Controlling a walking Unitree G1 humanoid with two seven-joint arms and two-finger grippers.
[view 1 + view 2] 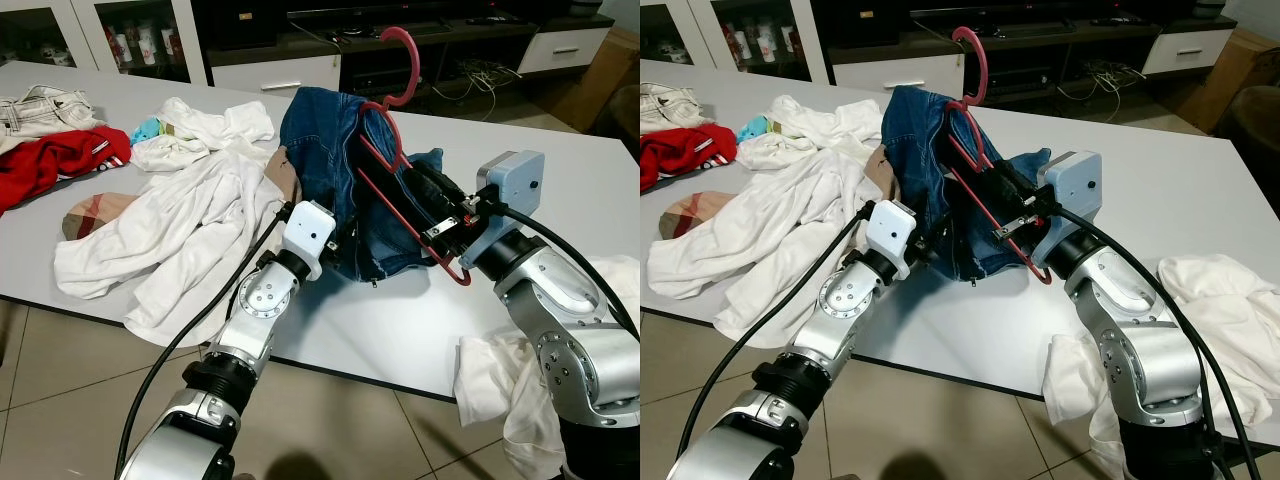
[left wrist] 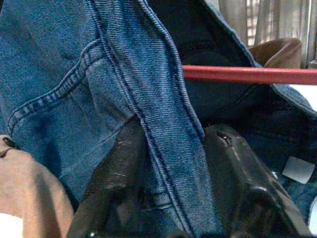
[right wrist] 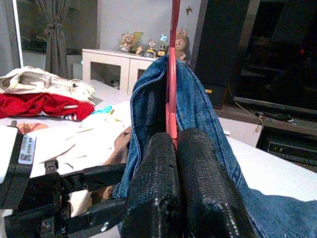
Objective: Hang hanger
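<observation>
Over the white table (image 1: pixel 560 180), the right claw (image 1: pixel 440 215) is clenching the red hanger (image 1: pixel 400 120), its hook pointing up. Blue jeans (image 1: pixel 320 150) are draping over the hanger, and the left claw (image 2: pixel 171 163) is open around a denim seam beneath. White clothes (image 1: pixel 190 210) are lying just beside the jeans, with a red garment (image 1: pixel 55 160) farther left and a white cloth (image 1: pixel 1225 300) hanging off the near edge.

Both arms are silver metal with round, screw-dotted joints and black collars. At lower left of the head views, the left arm (image 1: pixel 255 320) carries a white wrist box and a thick black cable. The right arm (image 1: pixel 560 330), lower right, has a pale blue-grey box, possibly a camera housing.
</observation>
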